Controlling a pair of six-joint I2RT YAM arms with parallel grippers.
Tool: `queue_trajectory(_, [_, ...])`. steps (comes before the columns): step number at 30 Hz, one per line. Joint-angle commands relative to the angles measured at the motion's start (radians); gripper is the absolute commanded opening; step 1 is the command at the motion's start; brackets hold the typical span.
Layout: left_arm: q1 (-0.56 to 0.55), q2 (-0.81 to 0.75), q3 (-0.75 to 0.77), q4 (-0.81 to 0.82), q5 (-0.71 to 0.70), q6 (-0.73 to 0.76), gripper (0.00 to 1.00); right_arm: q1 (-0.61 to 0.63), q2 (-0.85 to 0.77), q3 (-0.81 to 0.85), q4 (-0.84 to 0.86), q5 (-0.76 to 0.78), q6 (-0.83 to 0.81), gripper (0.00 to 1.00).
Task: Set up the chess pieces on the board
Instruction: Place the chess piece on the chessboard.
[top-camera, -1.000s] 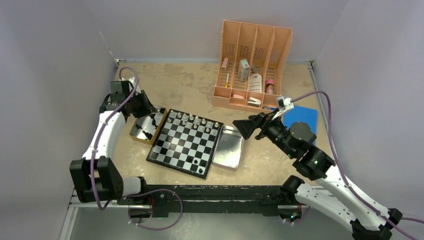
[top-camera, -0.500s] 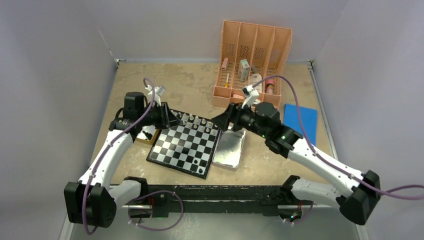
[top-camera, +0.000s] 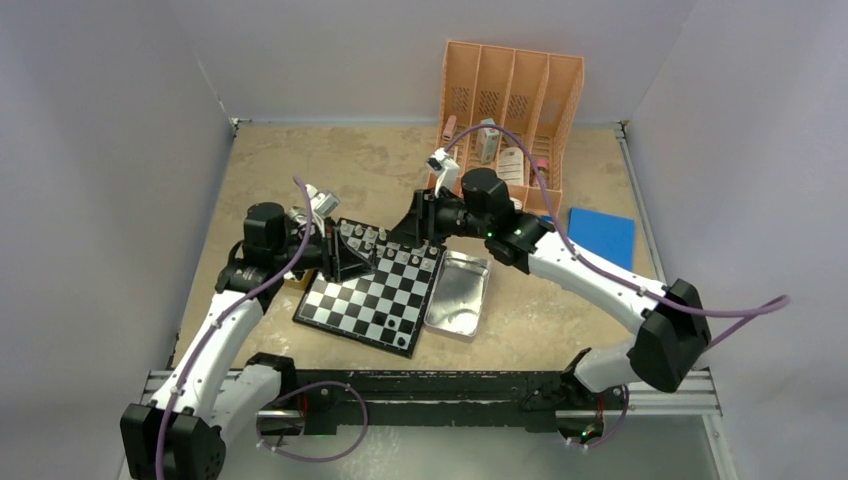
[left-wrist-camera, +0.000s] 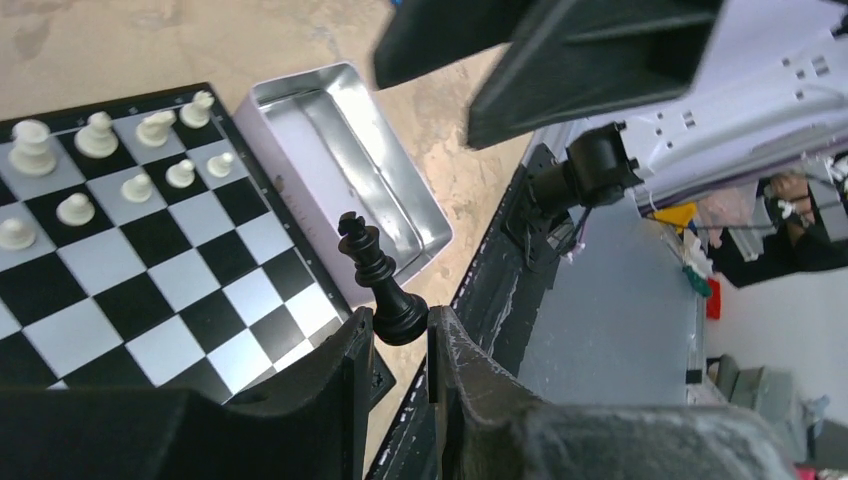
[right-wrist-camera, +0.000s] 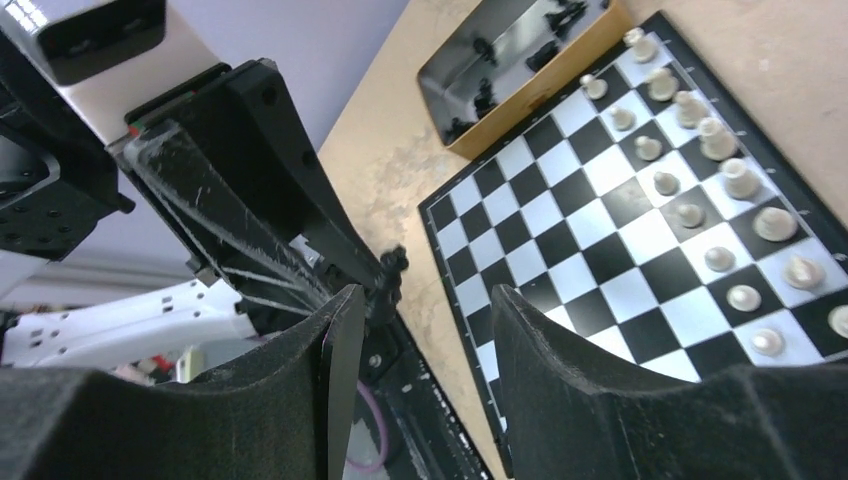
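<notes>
Jaws of left gripper (left-wrist-camera: 400, 338) clamped black chess piece (left-wrist-camera: 378, 280) by its base, lower centre; right gripper (right-wrist-camera: 425, 300) stood part-open.

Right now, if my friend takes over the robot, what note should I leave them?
Left pincer: shut on the base of a tall black piece, held in the air above the board.
Right pincer: open, near that same piece, not gripping it.
Done: white pieces fill the board's two far rows. A few black pieces stand near the close edge.
Left: more black ones lie in the tin left of the board. Set down the held piece, then place the rest.
</notes>
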Motion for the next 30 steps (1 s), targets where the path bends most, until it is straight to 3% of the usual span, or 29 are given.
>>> queue_trajectory(1, [-0.044,-0.050,-0.022,0.091,0.073,0.053,0.06,0.002,0.049,0.084,-0.005,-0.187,-0.030,0.53])
queue_trajectory(16, [-0.085,-0.073,-0.030,0.079,0.065,0.056,0.05,0.012,0.093,0.001,0.086,-0.322,0.021,0.56])
queue_trajectory(22, [-0.086,-0.080,-0.034,0.080,0.069,0.058,0.04,0.028,0.099,-0.005,0.120,-0.329,0.027,0.44])
queue_trajectory(30, [-0.088,-0.051,-0.031,0.093,0.087,0.066,0.04,0.028,0.096,-0.021,0.136,-0.329,0.012,0.42])
